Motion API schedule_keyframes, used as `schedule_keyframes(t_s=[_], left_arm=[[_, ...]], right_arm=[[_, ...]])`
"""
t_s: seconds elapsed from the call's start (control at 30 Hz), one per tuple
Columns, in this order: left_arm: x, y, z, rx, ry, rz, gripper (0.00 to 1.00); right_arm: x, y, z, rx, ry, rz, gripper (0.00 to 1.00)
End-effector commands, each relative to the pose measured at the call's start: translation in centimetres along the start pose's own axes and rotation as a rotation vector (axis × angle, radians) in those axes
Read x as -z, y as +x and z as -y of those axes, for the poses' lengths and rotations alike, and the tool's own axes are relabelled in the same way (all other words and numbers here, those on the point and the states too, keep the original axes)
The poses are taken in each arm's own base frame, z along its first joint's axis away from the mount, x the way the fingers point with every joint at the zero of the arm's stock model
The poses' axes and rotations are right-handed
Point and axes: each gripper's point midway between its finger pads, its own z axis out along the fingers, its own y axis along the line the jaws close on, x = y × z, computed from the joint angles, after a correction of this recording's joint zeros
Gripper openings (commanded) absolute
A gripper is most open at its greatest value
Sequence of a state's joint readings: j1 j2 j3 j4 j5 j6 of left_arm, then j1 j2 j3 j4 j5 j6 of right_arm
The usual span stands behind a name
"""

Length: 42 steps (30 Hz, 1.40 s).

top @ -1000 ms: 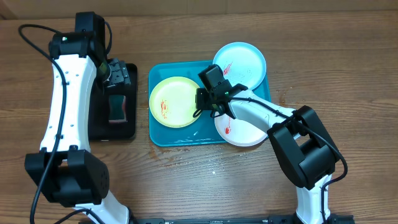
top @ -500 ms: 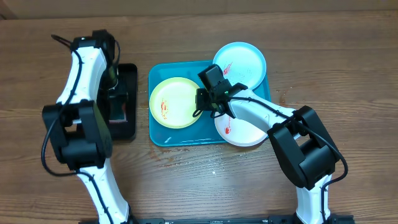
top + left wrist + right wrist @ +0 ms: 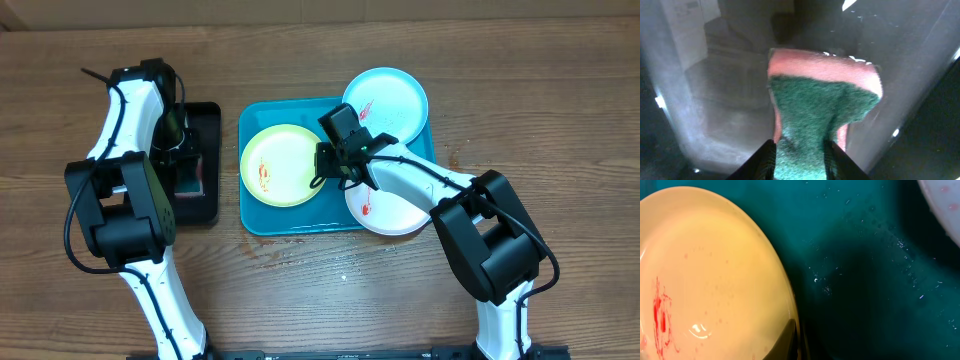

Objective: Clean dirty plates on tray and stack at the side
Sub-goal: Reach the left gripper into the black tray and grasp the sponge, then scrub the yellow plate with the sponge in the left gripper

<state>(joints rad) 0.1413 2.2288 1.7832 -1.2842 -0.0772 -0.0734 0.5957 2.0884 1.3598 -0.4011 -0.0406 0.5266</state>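
Three stained plates sit on the teal tray: a yellow plate with red smears at the left, a light blue plate overhanging the back right, and a white plate at the front right. My right gripper is shut on the yellow plate, pinching its right rim between its fingers. A green-topped pink sponge lies in the black tray. My left gripper squeezes the sponge from both sides, and the sponge bulges beyond the fingers.
The black tray stands left of the teal tray on the wooden table. The light blue plate sticks out past the teal tray's back edge. My right arm lies across the white plate.
My left arm has dropped down into the black tray and its jaws have closed in on the sponge. The right arm and the plates have not moved.
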Motion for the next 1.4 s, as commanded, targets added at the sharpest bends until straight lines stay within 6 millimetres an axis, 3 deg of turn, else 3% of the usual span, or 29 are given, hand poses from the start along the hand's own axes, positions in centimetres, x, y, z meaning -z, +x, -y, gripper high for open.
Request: schedule_keyframes(t_s=[0.0, 0.2, 0.3, 0.4, 0.53, 0.83, 0.93, 1.07, 1.2, 1.37], left_arm=[[-1.2, 0.8, 1.2, -0.041, 0.025, -0.033, 0.30], [-2.8, 1.9, 1.2, -0.044, 0.018, -0.068, 0.19], [-2.9, 1.9, 1.1, -0.043, 0.018, -0.068, 0.05], [-2.4, 1.5, 1.1, -0.042, 0.019, -0.057, 0.04], [0.3, 0.4, 1.0, -0.034, 0.023, -0.010, 0.04], [12.1, -2.0, 0.4, -0.014, 0.043, 0.255, 0.04], [14.6, -1.8, 0.2, -0.002, 0.049, 0.311, 0.04], [16.3, -0.4, 0.6, 0.018, 0.088, 0.325, 0.04], [16.9, 0.0, 3.1, -0.015, 0.205, 0.327, 0.04], [14.6, -0.6, 6.8, -0.051, 0.210, 0.323, 0.04]], right_arm=[[-0.4, 0.5, 0.5, 0.001, 0.027, -0.012, 0.04], [-0.4, 0.5, 0.5, 0.001, 0.027, -0.012, 0.04], [-0.4, 0.5, 0.5, 0.001, 0.027, -0.012, 0.04], [-0.4, 0.5, 0.5, 0.001, 0.027, -0.012, 0.04], [-0.4, 0.6, 0.5, 0.001, 0.029, -0.017, 0.04], [-0.4, 1.2, 0.2, -0.001, 0.003, -0.051, 0.04], [-0.3, 1.4, -0.2, -0.008, -0.029, -0.071, 0.04], [-0.2, 1.1, 0.1, -0.038, -0.073, -0.095, 0.04], [0.1, 0.6, 0.8, -0.105, -0.117, -0.123, 0.04], [0.1, 0.4, 1.2, -0.157, -0.109, -0.127, 0.04]])
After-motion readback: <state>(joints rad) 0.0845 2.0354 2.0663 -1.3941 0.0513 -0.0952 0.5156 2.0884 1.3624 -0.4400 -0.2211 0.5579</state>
